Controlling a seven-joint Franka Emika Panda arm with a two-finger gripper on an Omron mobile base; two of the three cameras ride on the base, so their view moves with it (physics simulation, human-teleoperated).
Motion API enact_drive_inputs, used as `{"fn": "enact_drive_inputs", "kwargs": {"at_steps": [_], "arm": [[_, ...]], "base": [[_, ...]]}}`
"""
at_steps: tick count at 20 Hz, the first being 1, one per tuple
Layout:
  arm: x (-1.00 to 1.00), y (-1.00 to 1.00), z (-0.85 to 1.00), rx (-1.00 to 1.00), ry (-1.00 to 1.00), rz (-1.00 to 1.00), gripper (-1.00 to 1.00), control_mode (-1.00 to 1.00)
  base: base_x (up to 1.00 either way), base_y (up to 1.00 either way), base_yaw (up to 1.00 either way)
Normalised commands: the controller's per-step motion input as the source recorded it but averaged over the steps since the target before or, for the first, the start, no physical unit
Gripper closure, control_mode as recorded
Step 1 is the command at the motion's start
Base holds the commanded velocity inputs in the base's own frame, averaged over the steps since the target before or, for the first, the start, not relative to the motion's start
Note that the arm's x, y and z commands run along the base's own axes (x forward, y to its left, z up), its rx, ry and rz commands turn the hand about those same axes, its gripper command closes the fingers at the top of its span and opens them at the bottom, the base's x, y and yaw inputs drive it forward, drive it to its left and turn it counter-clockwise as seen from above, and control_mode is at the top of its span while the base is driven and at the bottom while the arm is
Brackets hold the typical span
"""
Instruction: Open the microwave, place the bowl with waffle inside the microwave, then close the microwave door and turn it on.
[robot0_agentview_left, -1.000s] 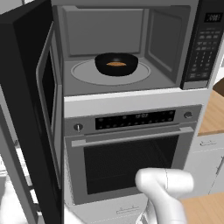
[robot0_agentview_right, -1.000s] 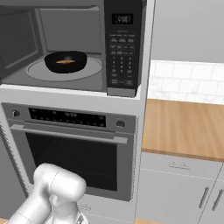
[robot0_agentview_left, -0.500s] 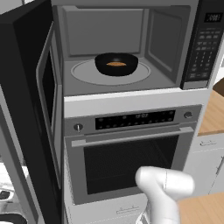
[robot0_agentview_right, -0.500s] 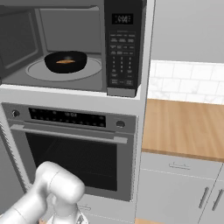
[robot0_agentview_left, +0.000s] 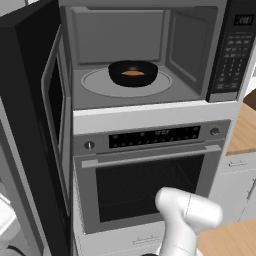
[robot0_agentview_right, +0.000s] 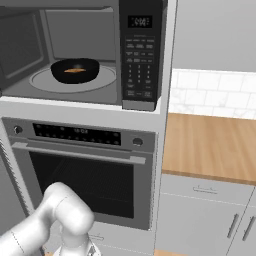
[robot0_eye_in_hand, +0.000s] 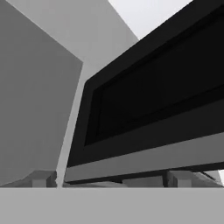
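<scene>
One round black bowl (robot0_agentview_left: 133, 73) on grey turntable (robot0_agentview_left: 95, 82), flat orange waffle (robot0_agentview_left: 132, 73) inside, pincer width unclear

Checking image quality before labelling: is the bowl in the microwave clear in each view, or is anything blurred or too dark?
Left base view: bowl sharp, evenly lit, no glare. Right base view: bowl equally clear. Hand view: soft, blocky; microwave door is a flat black slab.

Microwave (robot0_agentview_left: 150, 55): black casing, grey inner walls, pale grey turntable (robot0_agentview_left: 95, 82). Bowl (robot0_agentview_left: 133, 73): black. Waffle (robot0_agentview_left: 133, 73): orange-brown. Microwave door (robot0_agentview_left: 30, 125): black, grey inner frame. Oven (robot0_agentview_left: 150, 175): steel-grey front, dark glass. Worktop (robot0_agentview_right: 210, 145): light brown wood. Wall tiles (robot0_agentview_right: 215, 92): white.
</scene>
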Motion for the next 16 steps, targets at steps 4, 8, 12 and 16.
{"fn": "enact_drive_inputs", "kwargs": {"at_steps": [4,8,12,16], "arm": [[-0.19,-0.45,0.05,0.00,-0.12,-0.19,-1.00,-1.00],[-0.18,-0.58,0.09,0.00,-0.14,-0.14,-1.00,-1.00],[-0.15,-0.65,0.18,0.00,-0.11,-0.12,-1.00,-1.00],[-0.12,-0.61,0.26,0.00,-0.09,-0.11,-1.00,-1.00]], "base": [[0.00,0.00,0.00],[0.00,0.00,0.00],[0.00,0.00,0.00],[0.00,0.00,0.00]]}}
